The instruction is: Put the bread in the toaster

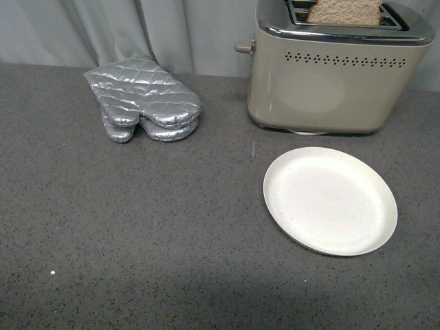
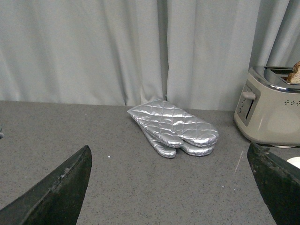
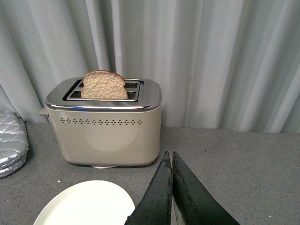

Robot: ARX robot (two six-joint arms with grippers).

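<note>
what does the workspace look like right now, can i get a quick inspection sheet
surface: dark grey speckled counter, a few pale specks on it
job's things: bread stands upright in the nearer slot of the toaster, top half sticking out; lever knob on the toaster's side
clutter: silver oven mitts stacked to the left of the toaster; white plate lying bare in front of the toaster
grippers: left gripper open, holding nothing; right gripper shut, holding nothing, near the plate
cables: nothing seen
surroundings: grey curtain behind the counter
</note>
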